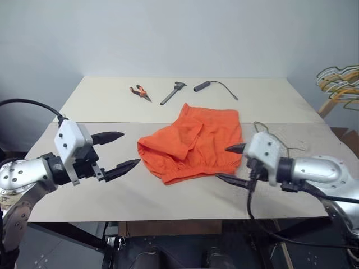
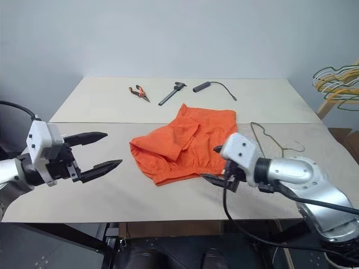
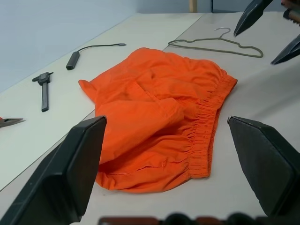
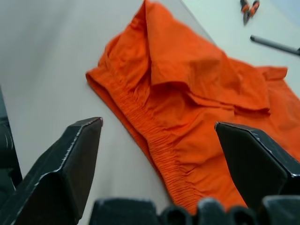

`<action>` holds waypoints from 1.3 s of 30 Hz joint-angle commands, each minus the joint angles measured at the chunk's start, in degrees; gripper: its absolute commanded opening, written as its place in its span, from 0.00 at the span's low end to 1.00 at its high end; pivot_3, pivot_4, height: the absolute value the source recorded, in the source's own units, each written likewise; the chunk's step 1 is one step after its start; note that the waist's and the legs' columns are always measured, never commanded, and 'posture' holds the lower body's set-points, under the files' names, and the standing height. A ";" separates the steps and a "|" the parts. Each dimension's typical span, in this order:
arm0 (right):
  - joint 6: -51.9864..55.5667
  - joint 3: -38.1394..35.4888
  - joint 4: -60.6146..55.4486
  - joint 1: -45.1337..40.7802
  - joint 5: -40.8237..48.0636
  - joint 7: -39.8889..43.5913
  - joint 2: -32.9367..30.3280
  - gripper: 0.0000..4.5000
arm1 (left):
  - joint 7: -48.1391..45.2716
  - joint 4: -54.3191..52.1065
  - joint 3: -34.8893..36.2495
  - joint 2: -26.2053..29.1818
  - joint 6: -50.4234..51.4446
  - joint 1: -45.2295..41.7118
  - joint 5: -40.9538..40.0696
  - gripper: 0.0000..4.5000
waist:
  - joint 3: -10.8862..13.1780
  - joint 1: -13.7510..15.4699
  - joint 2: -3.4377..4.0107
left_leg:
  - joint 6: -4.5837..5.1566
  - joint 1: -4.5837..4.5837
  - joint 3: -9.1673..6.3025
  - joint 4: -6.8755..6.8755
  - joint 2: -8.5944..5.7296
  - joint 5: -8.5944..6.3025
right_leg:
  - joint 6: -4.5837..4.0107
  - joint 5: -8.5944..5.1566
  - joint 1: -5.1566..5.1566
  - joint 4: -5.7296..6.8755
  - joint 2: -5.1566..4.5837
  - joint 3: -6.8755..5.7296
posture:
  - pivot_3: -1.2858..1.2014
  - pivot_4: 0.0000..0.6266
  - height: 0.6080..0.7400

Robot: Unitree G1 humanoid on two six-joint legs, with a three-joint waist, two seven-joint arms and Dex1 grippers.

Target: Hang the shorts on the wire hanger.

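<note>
Two grippers hang above the table (image 1: pixel 112 196), and both are spread wide with nothing between the fingers. Seen from the head camera, the left gripper (image 1: pixel 119 150) is at about 9 o'clock from the shorts (image 1: pixel 193 143), well apart from the cloth. The right gripper (image 1: pixel 233 163) is at about 4 o'clock from them, just beside the waistband corner; I cannot tell if its lower finger touches the cloth.

The shorts are bright orange and lie flat but crumpled near the middle of the table. The gathered elastic waistband faces the near edge, and it shows many small wrinkles along its length. One leg part is folded over the other, so a loose flap lies on top with a soft ridge. The leg openings point toward the far side of the table.

The wire hanger (image 2: pixel 269 137) is thin and dull grey-olive, and it lies flat on the table at about 3 o'clock from the shorts, just beside their edge, with the hook at its far right end.

At about 12 o'clock, near the far edge, there are pliers with orange handles (image 1: pixel 140 92), a dark caliper-like tool (image 1: pixel 172 93) and a black cylinder with a cable (image 1: pixel 203 86). A bunch of coloured hangers (image 1: pixel 339 81) is at the right border, off the table.
</note>
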 commanded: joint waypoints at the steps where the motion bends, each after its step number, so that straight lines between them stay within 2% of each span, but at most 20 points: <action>1: 5.81 4.62 -0.41 -4.23 -2.36 -4.21 1.91 0.99 | -0.03 -0.61 1.77 0.03 -0.71 -0.17 -0.76 1.00 | 0.05 -0.02 0.01 | 0.00 0.00 0.00 0.00 0.00 0.00 | -0.01 0.00 0.00 0.01 0.00 0.00 | 0.53 0.11 1.00; 5: 7.14 12.31 2.82 -8.20 -6.63 -7.32 6.28 0.99 | -0.56 -0.29 1.03 0.24 -0.62 -0.43 -0.95 1.00 | 0.22 -0.37 0.03 | 0.00 -0.03 0.01 0.00 -0.01 0.00 | -0.01 -0.01 -0.01 -0.01 0.00 -0.01 | 0.52 0.12 1.00; 10: 7.67 21.99 9.12 -13.51 -11.50 -10.72 15.65 0.99 | -1.77 0.55 0.15 0.91 -0.64 -1.58 -0.94 1.00 | 0.41 -1.43 0.06 | -0.05 -0.05 0.01 0.00 -0.03 0.03 | 0.09 0.05 -0.02 0.03 0.00 -0.02 | 0.52 0.13 1.00; 17: 6.35 35.34 20.39 -18.98 -20.01 -12.87 25.68 0.99 | -2.39 1.11 -0.48 1.13 -0.55 -2.56 -0.87 1.00 | 0.54 -2.82 0.13 | -0.46 -0.07 0.01 -0.04 -0.03 0.28 | 0.31 0.18 -0.06 0.05 0.02 -0.03 | 0.52 0.12 1.00; 20: 3.58 39.71 25.12 -20.13 -23.96 -12.82 28.05 0.86 | -2.73 1.24 -0.91 1.06 -0.51 -2.95 -0.90 1.00 | 0.56 -2.88 0.16 | -0.54 -0.11 0.03 -0.05 -0.03 0.32 | 0.32 0.18 -0.09 0.06 0.02 -0.05 | 0.51 0.12 1.00; 24: 1.84 40.50 29.32 -20.77 -27.65 -13.83 30.83 0.59 | -2.47 1.13 -1.13 0.70 -0.51 -3.11 -0.68 1.00 | 0.56 -3.09 0.16 | -0.60 -0.10 0.03 -0.04 -0.01 0.35 | 0.32 0.18 -0.09 0.08 0.03 -0.06 | 0.51 0.12 1.00; 27: 1.12 40.00 29.77 -20.52 -29.36 -13.09 31.22 0.34 | -2.28 0.95 -1.46 0.34 -0.75 -2.79 -0.38 1.00 | 0.58 -3.08 0.18 | -0.64 -0.08 0.04 -0.05 0.00 0.38 | 0.31 0.18 -0.10 0.15 0.04 -0.07 | 0.51 0.12 1.00; 30: -0.53 39.08 27.41 -19.33 -30.10 -10.82 28.96 0.11 | -2.08 0.87 -1.87 0.08 -0.87 -2.81 -0.25 1.00 | 0.58 -3.14 0.19 | -0.66 -0.07 0.03 -0.05 0.01 0.38 | 0.30 0.18 -0.09 0.15 0.04 -0.08 | 0.51 0.12 1.00; 31: -2.37 38.42 25.67 -18.45 -29.95 -9.20 26.69 0.04 | -2.08 0.90 -1.98 0.03 -0.88 -2.91 -0.24 1.00 | 0.59 -3.00 0.20 | -0.66 -0.07 0.02 -0.05 0.01 0.38 | 0.31 0.18 -0.10 0.15 0.04 -0.08 | 0.51 0.12 1.00; 32: -6.68 37.38 24.08 -17.17 -29.77 -7.10 23.57 0.01 | -2.13 1.03 -2.14 0.05 -0.92 -3.08 -0.17 1.00 | 0.59 -2.77 0.21 | -0.65 -0.08 0.02 -0.05 -0.01 0.38 | 0.31 0.17 -0.09 0.12 0.04 -0.08 | 0.51 0.12 1.00; 35: -22.97 33.00 21.71 -13.43 -28.35 0.79 13.13 0.01 | -2.71 1.72 -2.62 0.24 -1.20 -3.63 0.13 1.00 | 0.65 -2.55 0.20 | -0.57 -0.16 0.02 -0.05 -0.06 0.32 | 0.35 0.16 -0.05 -0.04 0.01 -0.15 | 0.51 0.11 1.00; 39: -46.80 26.96 26.80 -11.34 -27.41 10.73 1.35 0.01 | -3.30 2.63 -3.93 0.07 -1.64 -4.85 0.62 1.00 | 0.78 -3.26 0.13 | -0.50 -0.18 0.02 -0.05 -0.10 0.29 | 0.39 0.14 -0.10 -0.04 -0.04 -0.10 | 0.50 0.10 1.00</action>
